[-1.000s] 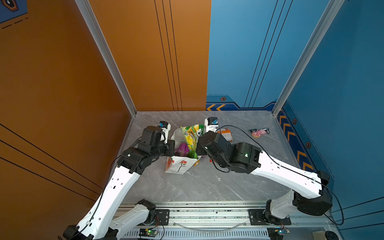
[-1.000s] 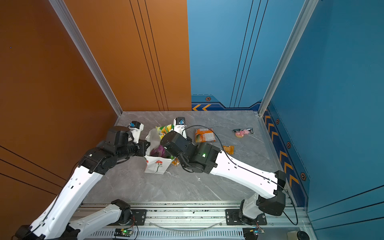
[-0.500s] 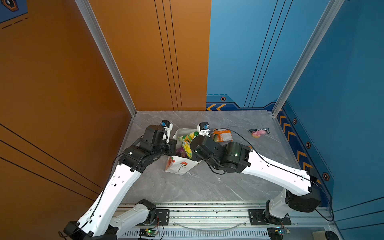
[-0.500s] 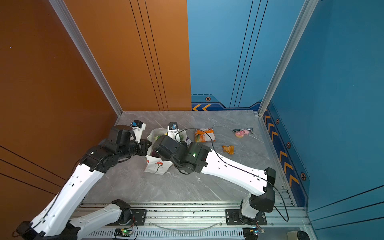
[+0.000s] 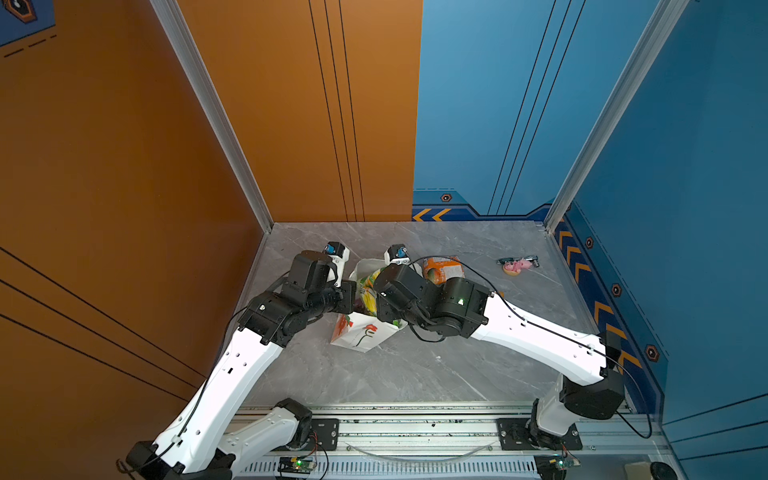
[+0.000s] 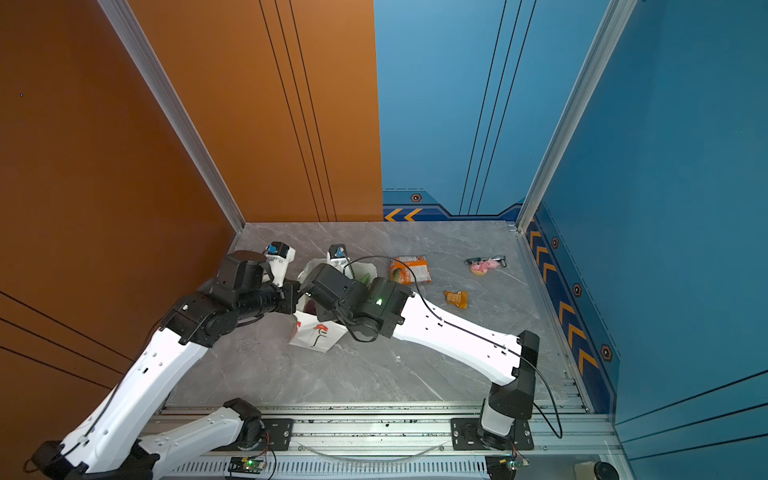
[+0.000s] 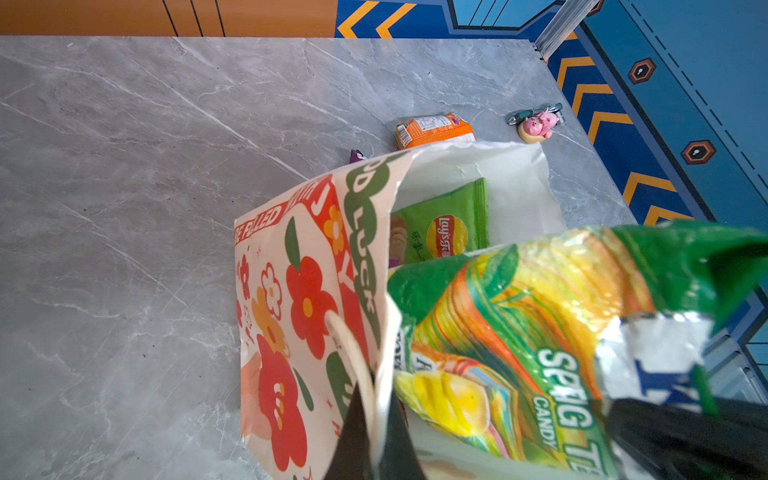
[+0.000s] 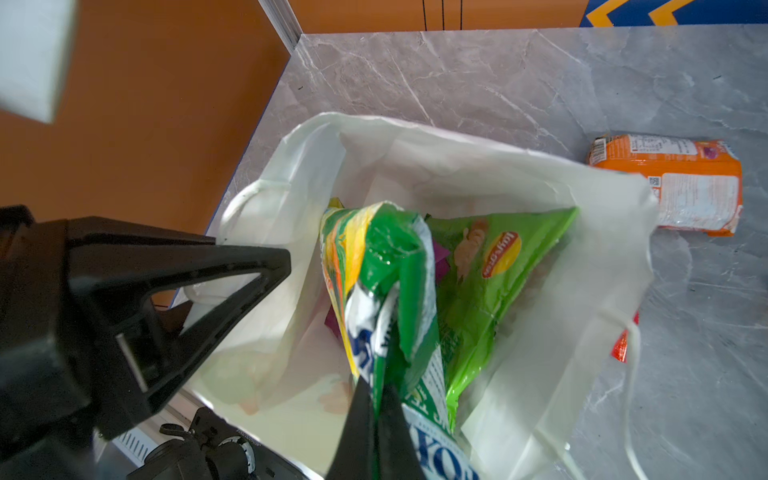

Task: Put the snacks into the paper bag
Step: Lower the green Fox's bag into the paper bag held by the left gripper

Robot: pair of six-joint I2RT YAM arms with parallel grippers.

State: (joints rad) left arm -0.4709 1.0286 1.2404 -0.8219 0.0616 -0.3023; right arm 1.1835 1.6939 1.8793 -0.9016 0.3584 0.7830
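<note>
When lowering the green-yellow packet (image 8: 374, 257), clamped in the right pincer (image 8: 376, 399), into the paper bag (image 5: 357, 336) at frame centre, hold its rim wide with the left pincer (image 7: 372, 415) shut there; release deep inside.

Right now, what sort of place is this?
Probably a robot test cell, not a home: orange panel and blue panel walls, marble-look tabletop, metal rail carrying the arms.

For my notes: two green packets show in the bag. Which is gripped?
The green-yellow candy packet, pinched by the right gripper; the green Lay's packet lies loose in the paper bag.
</note>
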